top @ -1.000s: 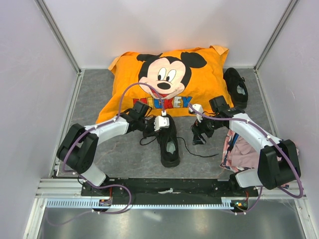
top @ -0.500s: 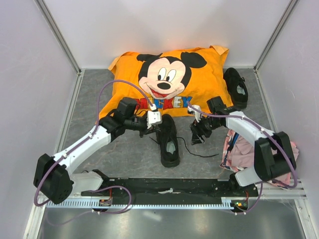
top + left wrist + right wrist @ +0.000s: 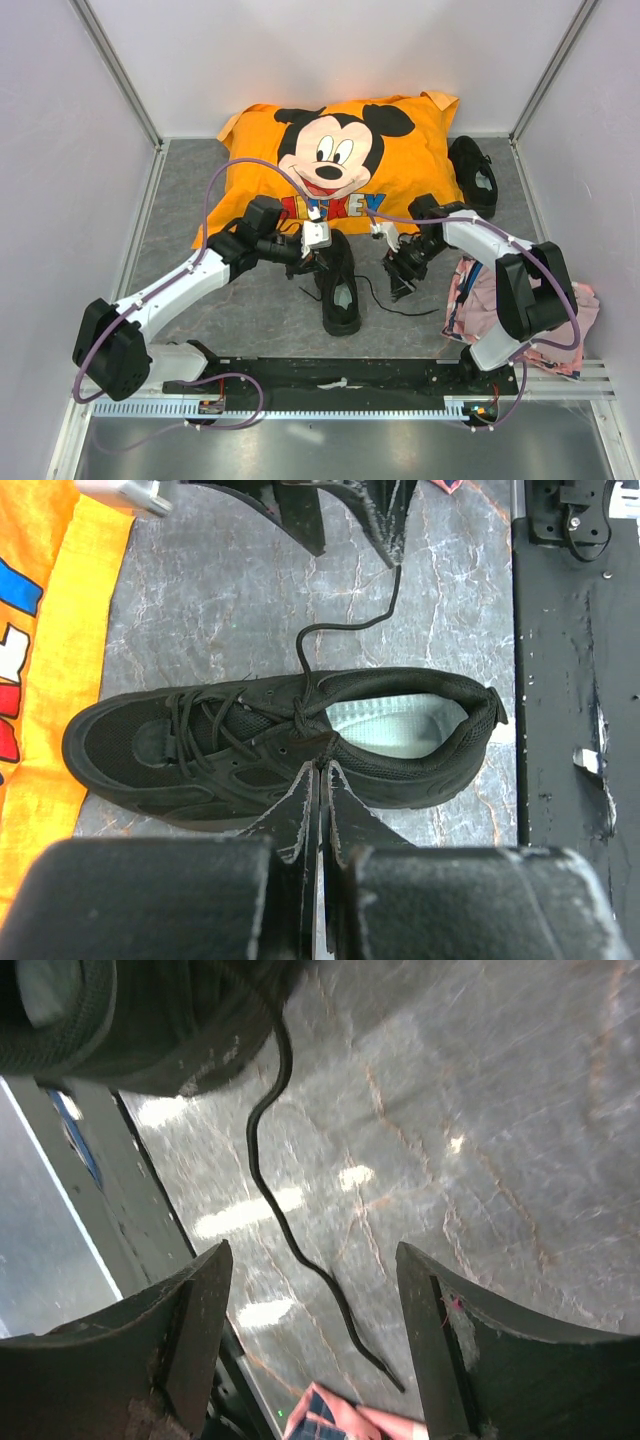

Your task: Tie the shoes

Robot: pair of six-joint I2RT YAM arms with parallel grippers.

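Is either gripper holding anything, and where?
Right gripper is open, holding nothing. Left gripper is shut above the black low-top sneaker; whether it pinches anything cannot be told.

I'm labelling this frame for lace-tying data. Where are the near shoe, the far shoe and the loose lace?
near shoe (image 3: 342, 297), top view, on its pale insole.
far shoe (image 3: 474, 176), top view, on its middle.
loose lace (image 3: 303, 655), left wrist view, just above the shoe.

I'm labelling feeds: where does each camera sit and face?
Top external: overhead at the near side, facing down on left arm and right arm.
Left wrist: on the left arm, facing down past the shut left pincer at the shoe.
Right wrist: on the right arm, facing down between the open right pincer at the lace.
Shared: all show that shoe.
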